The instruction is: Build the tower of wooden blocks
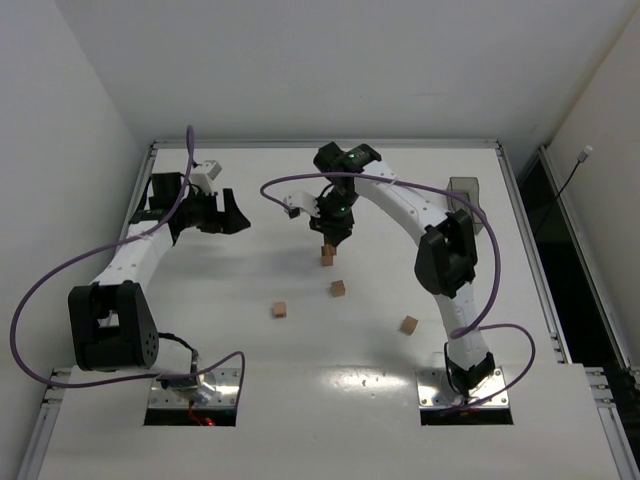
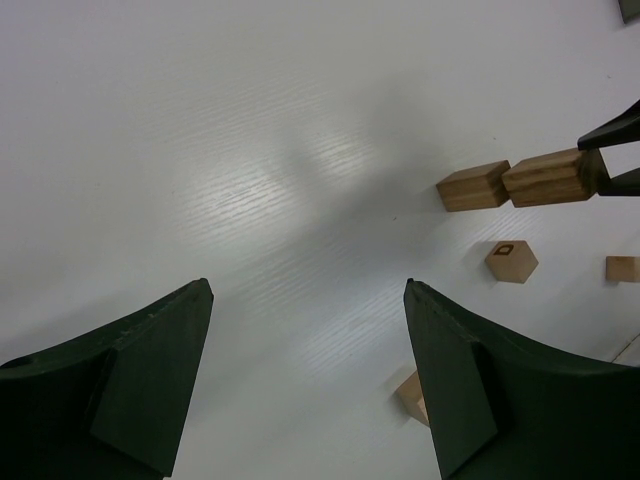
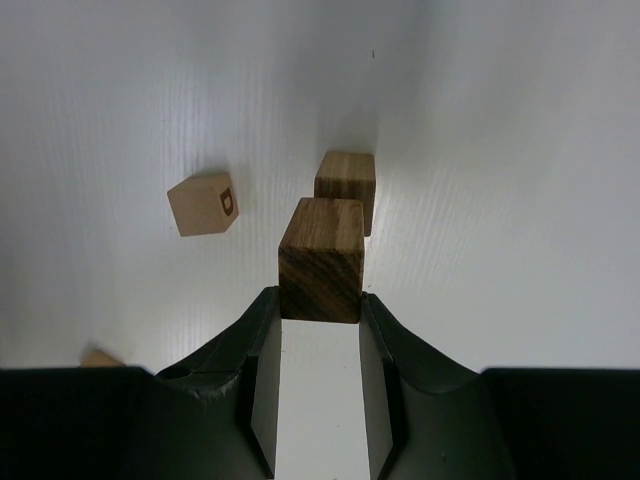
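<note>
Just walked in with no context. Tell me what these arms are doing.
The right gripper is clamped on a wood block, lining it up with a second block on the table; whether they touch is unclear. Three more blocks lie loose nearby. The left gripper hangs open and empty.

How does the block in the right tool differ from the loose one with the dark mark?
The held block is clamped in the right tool; the marked block lies free on the table. The held block shows plain grain; the marked block bears a stamp. The held block sits square to the tool, the marked block skewed. Both are small wooden cubes.
</note>
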Robot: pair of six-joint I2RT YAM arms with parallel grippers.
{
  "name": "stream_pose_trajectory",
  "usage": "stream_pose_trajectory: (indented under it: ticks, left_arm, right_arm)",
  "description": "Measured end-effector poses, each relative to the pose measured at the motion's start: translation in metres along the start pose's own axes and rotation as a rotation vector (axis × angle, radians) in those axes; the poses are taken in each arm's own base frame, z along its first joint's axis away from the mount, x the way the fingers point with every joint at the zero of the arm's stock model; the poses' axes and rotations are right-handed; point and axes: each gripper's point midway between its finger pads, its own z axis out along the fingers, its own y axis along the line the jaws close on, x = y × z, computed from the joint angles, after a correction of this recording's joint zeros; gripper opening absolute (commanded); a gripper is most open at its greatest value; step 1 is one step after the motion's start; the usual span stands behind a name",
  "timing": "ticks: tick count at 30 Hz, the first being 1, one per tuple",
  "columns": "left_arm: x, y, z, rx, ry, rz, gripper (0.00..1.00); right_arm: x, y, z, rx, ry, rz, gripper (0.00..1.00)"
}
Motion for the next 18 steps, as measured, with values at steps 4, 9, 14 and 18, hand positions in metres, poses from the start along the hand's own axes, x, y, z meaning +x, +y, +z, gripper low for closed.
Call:
stream_pose_trajectory:
  ticks: [4, 9, 14, 18]
  left_arm:
    - [-0.0001, 0.0, 0.0, 0.0, 0.0, 0.0, 0.74]
    - [-0.0001, -0.0005, 0.0, 0.004, -0.001, 0.0, 0.74]
    - [-0.0001, -0.0011, 0.0, 0.007, -0.001, 0.0, 0.74]
    - [-0.0001, -0.0011, 0.0, 0.007, -0.001, 0.0, 0.74]
  right_arm:
    - [0.0001, 0.0002, -0.0002, -0.001, 0.001, -0.001, 0.0]
    - [-0.0032, -0.0026, -0.0035, 0.011, -0.007, -0.007, 0.0]
    - [-0.0076, -0.0066, -0.0074, 0.027, -0.018, -0.015, 0.0]
    - [-0.0085, -0.0075, -0.0079, 0.031, -0.02, -0.016, 0.0]
